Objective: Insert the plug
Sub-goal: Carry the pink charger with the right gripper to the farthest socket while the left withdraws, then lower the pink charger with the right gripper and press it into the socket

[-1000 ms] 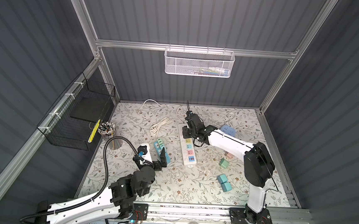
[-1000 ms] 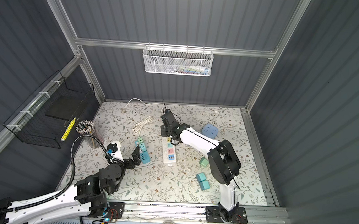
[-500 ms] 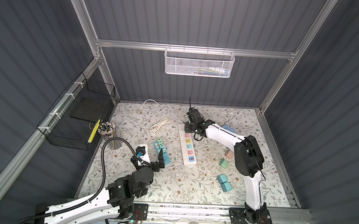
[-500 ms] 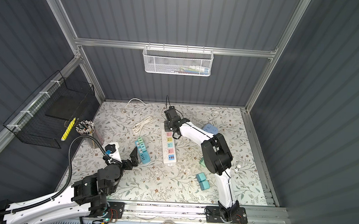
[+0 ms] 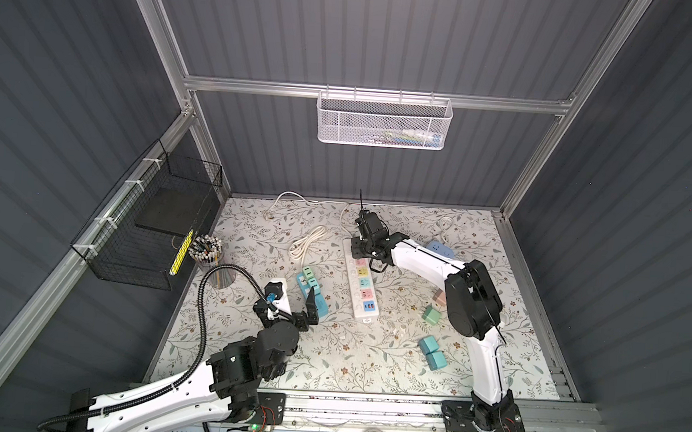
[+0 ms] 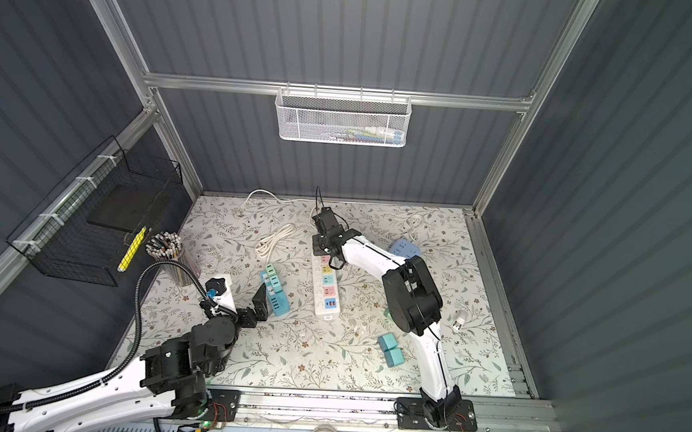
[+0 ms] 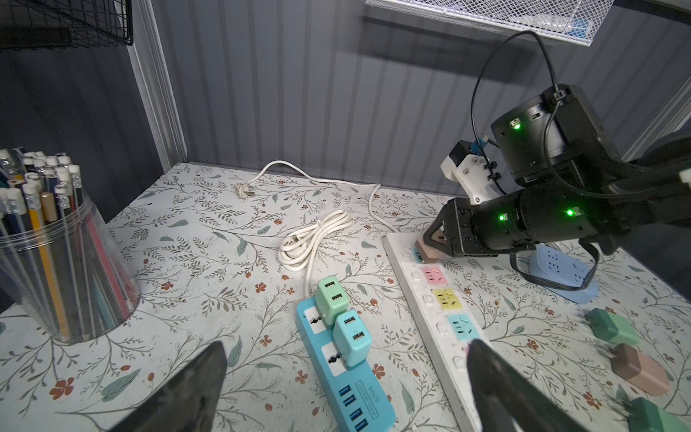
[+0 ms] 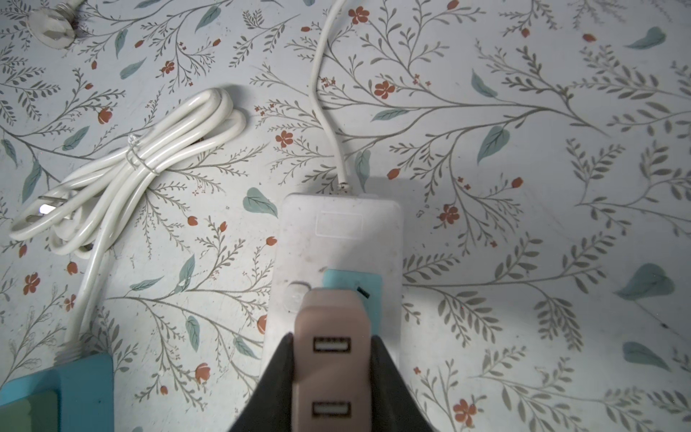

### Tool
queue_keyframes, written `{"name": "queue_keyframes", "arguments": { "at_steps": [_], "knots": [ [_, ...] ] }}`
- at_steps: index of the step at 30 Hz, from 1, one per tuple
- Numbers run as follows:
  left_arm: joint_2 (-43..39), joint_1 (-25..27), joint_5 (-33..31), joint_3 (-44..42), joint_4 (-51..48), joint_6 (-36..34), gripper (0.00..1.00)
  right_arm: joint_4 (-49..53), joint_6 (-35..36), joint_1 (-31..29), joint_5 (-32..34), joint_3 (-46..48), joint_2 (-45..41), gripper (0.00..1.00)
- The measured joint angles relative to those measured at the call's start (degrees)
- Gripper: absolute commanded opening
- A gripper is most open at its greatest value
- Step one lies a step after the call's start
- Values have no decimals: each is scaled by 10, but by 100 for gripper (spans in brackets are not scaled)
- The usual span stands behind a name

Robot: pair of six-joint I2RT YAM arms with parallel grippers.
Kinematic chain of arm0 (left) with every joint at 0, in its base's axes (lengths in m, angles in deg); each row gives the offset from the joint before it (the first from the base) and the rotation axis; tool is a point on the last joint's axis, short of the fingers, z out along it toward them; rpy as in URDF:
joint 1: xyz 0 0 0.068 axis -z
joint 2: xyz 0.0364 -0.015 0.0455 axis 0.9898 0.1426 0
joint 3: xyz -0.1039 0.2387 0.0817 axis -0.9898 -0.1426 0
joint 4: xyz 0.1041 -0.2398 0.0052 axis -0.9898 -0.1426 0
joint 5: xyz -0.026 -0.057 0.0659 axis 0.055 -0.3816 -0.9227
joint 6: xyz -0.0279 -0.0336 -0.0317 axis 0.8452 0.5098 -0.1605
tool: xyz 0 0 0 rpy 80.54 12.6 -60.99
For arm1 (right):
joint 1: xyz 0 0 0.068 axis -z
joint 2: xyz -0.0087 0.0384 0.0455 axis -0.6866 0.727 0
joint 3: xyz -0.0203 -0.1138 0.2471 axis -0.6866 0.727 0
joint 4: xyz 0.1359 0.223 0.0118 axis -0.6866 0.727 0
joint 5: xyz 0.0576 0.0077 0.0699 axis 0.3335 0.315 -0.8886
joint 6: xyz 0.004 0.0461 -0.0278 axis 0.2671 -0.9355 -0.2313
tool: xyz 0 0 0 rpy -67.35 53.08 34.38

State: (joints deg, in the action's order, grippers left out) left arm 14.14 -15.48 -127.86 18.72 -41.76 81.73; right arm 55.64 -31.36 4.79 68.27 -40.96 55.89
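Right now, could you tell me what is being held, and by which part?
The right gripper clamps the pink charger by its sides; the left gripper holds nothing.

Grey ribbed walls (image 5: 348, 38), floral tabletop (image 5: 367, 364)

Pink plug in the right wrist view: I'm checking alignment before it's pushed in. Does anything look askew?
The pink plug, held between the fingers of the right gripper, looks off-centre over the teal socket of the white strip, overlapping the round button. Seating is unclear.
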Motion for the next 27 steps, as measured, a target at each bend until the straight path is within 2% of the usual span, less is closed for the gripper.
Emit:
{"name": "queue_keyframes", "arguments": {
  "at_steps": [27],
  "knots": [
    [23,0,1,0,27,-24,100,5,25,-8,12,-28,8,24]
  ]
}}
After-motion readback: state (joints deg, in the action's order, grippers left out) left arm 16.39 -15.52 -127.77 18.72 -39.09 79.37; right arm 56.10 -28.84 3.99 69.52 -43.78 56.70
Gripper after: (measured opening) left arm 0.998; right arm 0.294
